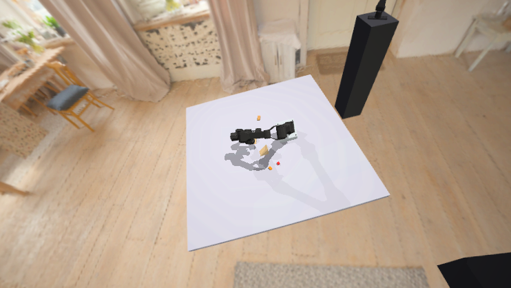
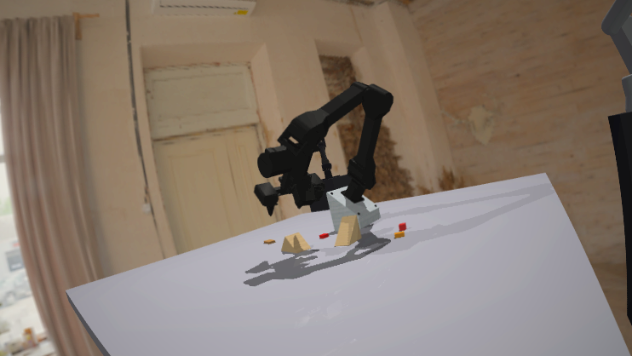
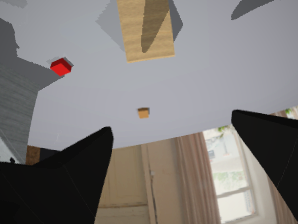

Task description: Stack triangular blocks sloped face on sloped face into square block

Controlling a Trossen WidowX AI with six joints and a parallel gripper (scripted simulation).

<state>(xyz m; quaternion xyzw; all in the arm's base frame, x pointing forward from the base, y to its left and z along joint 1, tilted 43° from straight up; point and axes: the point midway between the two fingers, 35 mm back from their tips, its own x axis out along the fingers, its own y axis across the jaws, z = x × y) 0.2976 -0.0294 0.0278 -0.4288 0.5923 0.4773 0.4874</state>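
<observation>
One wooden triangular block [image 2: 295,244] [image 3: 145,35] stands on the table, ridge up, with a dark shadow across its face. The other triangular block [image 2: 347,232] [image 1: 264,150] also stands on the table, ridge up, nearer the arm's base. The two blocks are apart. In the top view, the first block is mostly hidden under the arm. My gripper [image 2: 285,210] [image 3: 173,124] is wide open and empty, above the first block and clear of it. In the wrist view that block lies beyond the fingertips, at the top of the picture.
A small red block [image 2: 324,235] [image 3: 61,67] lies between and behind the triangular blocks. A small orange block [image 1: 258,117] [image 2: 269,241] [image 3: 143,113] lies farther out. Another red block [image 1: 277,163] [image 2: 401,226] and orange block [image 1: 270,168] [image 2: 399,234] lie on the base's other side.
</observation>
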